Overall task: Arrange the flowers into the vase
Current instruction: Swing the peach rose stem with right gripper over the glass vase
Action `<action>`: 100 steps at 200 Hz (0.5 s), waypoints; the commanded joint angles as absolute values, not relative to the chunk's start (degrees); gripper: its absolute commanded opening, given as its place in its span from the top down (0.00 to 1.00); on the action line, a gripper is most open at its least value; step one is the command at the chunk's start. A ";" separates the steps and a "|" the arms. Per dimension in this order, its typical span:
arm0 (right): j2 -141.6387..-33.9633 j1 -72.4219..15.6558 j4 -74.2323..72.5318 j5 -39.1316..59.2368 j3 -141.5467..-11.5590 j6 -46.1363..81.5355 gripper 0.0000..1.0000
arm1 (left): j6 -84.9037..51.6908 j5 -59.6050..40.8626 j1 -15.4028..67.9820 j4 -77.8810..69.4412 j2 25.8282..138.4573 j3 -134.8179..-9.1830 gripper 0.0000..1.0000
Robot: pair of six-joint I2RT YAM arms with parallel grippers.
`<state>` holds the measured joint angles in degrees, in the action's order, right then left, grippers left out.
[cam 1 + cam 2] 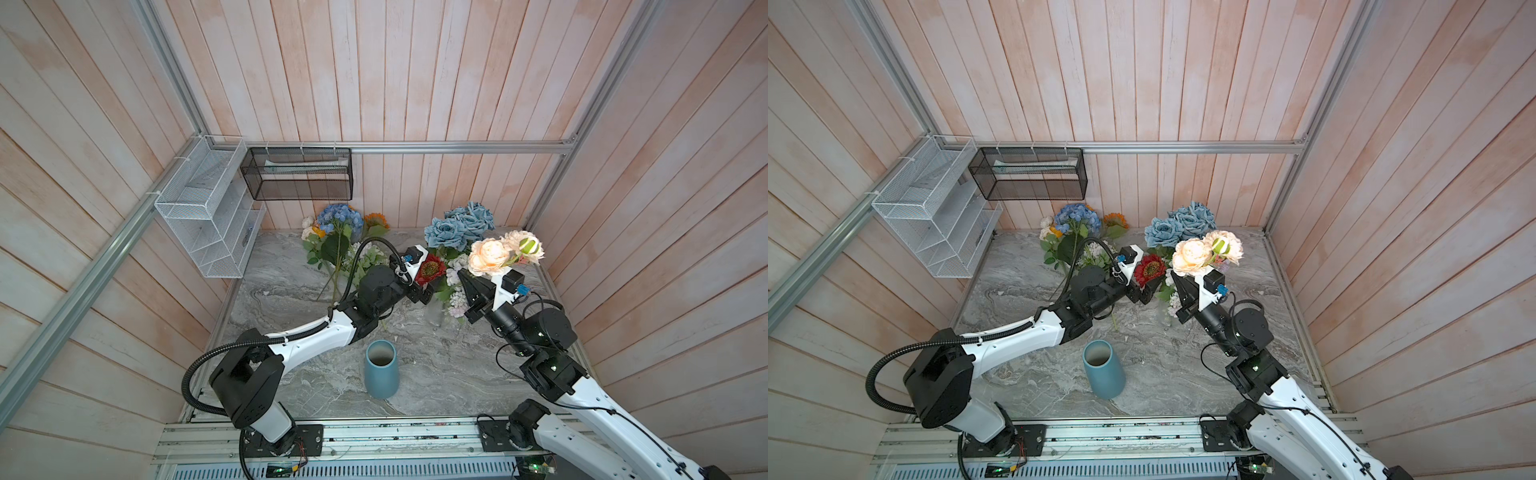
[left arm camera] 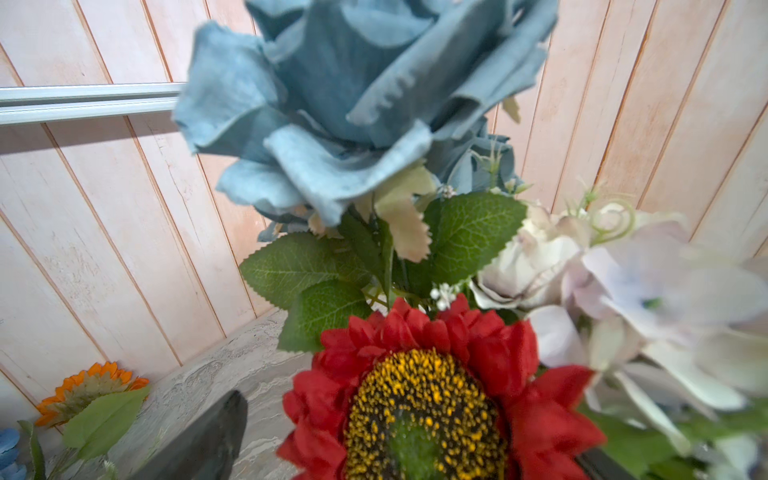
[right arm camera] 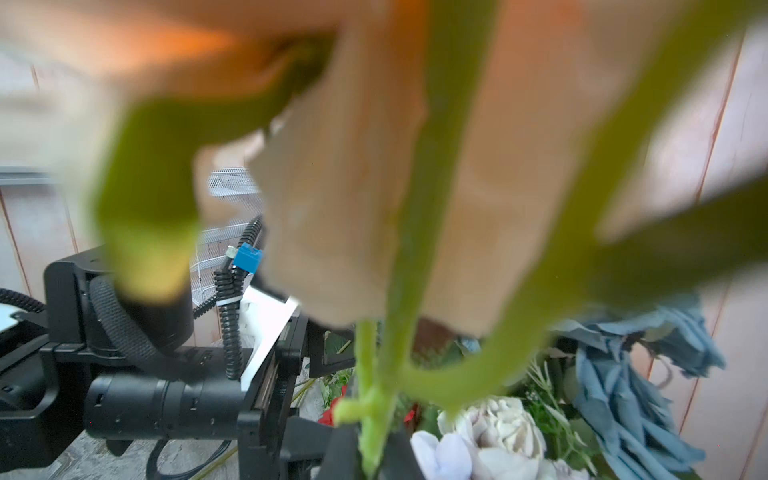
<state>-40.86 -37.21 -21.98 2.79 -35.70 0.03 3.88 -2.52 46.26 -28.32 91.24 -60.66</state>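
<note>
Step 1, pickup: right gripper (image 1: 465, 280) clamps peach roses (image 1: 490, 255) by stem, up over worktop's (image 1: 436, 374) back right, left gripper (image 1: 422, 293) wide open at red bloom (image 1: 431, 268); nxt move needs stem tipped down & carried to clear glass vase (image 1: 381, 382).

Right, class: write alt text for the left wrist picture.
A red bloom with a yellow-speckled centre fills the foreground. Behind it rise a dusty-blue rose, green leaves and pale lilac flowers; an orange sunflower shows at the foot of the plank wall.
</note>
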 commanded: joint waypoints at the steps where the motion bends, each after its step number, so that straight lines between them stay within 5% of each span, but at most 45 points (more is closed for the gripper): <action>1: -41.77 -39.46 -18.76 -3.28 -36.38 -3.51 0.94 | 4.04 -2.33 45.88 -29.44 91.48 -61.24 0.00; 68: -46.14 -42.45 -14.66 -12.13 -37.62 -11.71 0.89 | 4.04 -2.21 45.87 -29.18 90.79 -61.30 0.00; 100: -45.21 -42.54 -13.33 -9.00 -38.62 -9.91 0.65 | 4.35 -1.86 45.71 -28.80 89.92 -60.87 0.00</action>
<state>-46.15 -42.33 -15.92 -9.45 -35.94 -9.96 3.88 -2.52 46.11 -28.29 91.22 -60.66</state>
